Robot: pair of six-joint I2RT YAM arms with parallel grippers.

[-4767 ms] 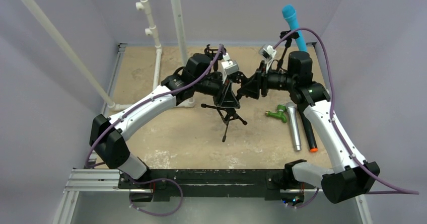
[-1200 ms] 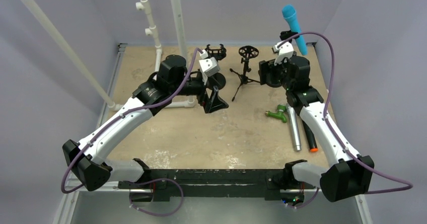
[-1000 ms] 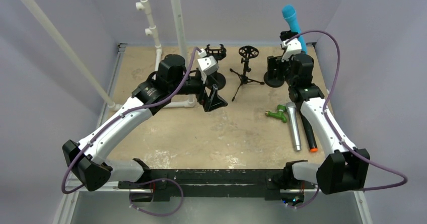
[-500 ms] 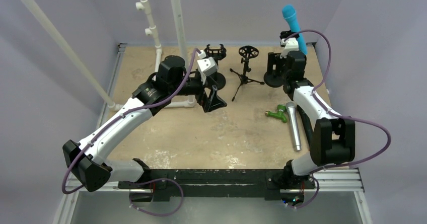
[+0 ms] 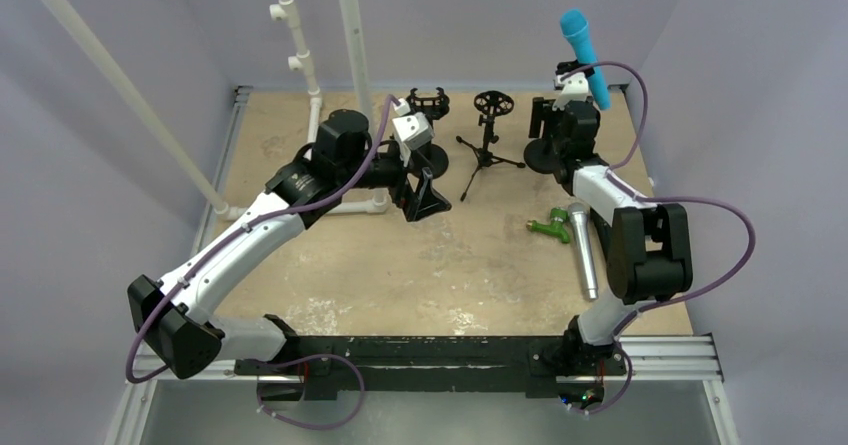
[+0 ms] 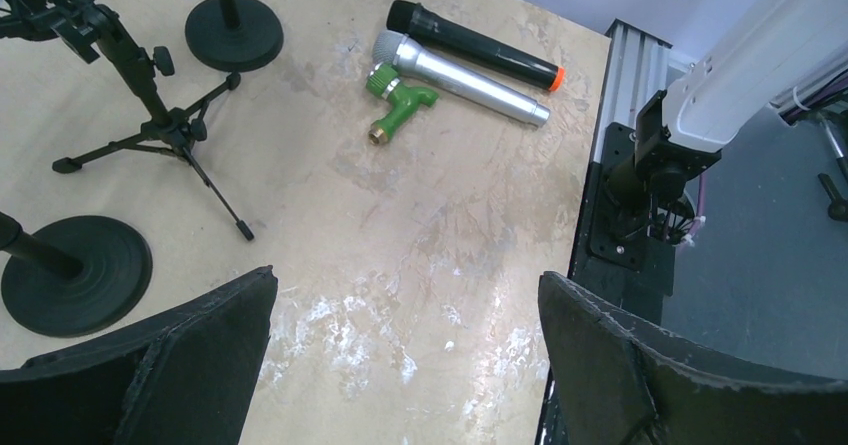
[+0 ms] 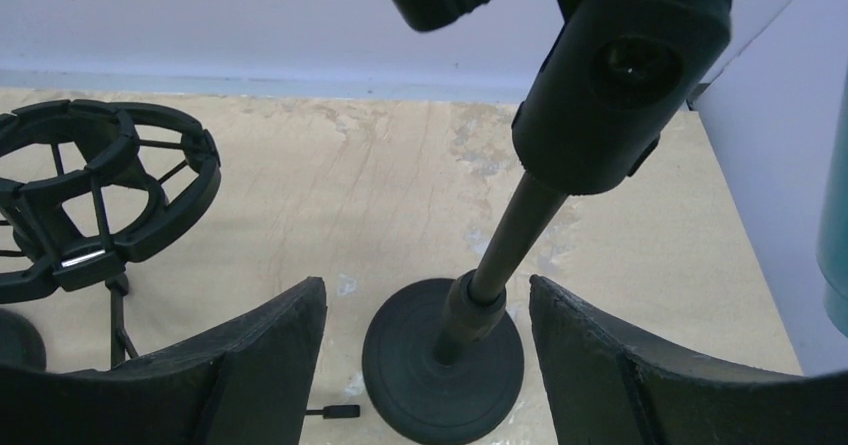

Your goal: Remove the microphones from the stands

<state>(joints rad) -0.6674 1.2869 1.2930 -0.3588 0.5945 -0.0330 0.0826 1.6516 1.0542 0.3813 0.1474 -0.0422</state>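
Note:
The blue microphone (image 5: 578,43) sits tilted in the clip of a black round-base stand (image 5: 547,155) at the back right; only its teal edge (image 7: 836,235) shows in the right wrist view. My right gripper (image 5: 541,123) is open right beside the stand. In its wrist view the stand's pole (image 7: 510,240) and base rise between the two fingers of the right gripper (image 7: 427,293), which touch nothing. My left gripper (image 5: 420,200) hangs open over the middle of the table, and the left gripper (image 6: 407,277) has only bare table between its fingers.
A tripod stand with an empty shock mount (image 5: 487,135) and a second round-base stand (image 5: 428,105) are at the back centre. A green tap (image 5: 549,228), a silver microphone (image 5: 583,250) and a black microphone (image 6: 470,45) lie at the right. White pipes (image 5: 350,45) rise back left.
The right arm has folded back and brought its gripper up to the microphone's stand, with the fingers moving farther apart. The left arm has moved a little and opened its gripper.

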